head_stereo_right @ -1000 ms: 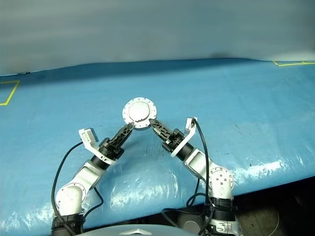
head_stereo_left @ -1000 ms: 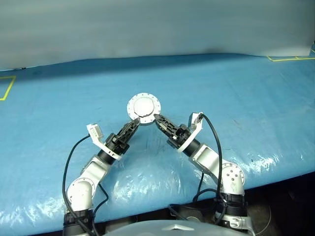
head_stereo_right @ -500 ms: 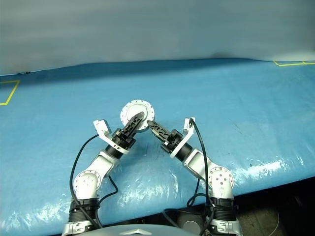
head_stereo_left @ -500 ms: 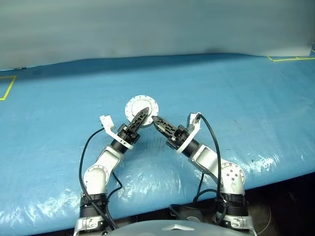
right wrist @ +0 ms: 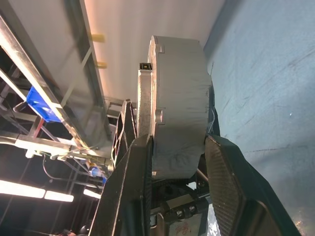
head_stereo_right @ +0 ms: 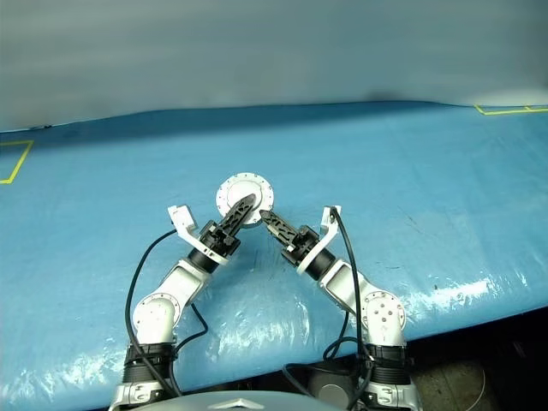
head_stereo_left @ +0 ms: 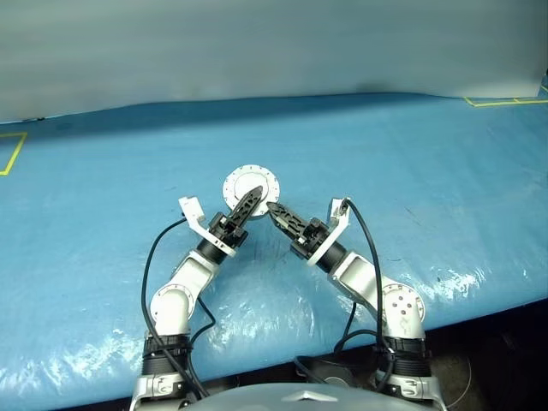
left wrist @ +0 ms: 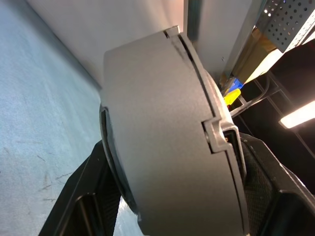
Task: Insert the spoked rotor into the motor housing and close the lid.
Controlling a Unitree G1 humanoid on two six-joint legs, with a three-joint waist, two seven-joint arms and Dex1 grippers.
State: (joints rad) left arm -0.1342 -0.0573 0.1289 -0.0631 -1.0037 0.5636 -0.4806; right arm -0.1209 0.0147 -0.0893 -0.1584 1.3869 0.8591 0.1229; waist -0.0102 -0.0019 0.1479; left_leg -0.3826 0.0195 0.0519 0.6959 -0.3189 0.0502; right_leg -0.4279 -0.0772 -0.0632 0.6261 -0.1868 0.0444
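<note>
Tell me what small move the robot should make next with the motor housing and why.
Probably finish closing the left gripper on the motor housing and press the lid fully shut. The lid already lies over the housing, its plain light-grey face up. The right gripper clamps the housing's side, and the left fingers straddle it, so both arms are placed to squeeze it closed.

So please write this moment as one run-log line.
housing: lid closed | right gripper: grips housing | left gripper: fingers straddle housing
</note>
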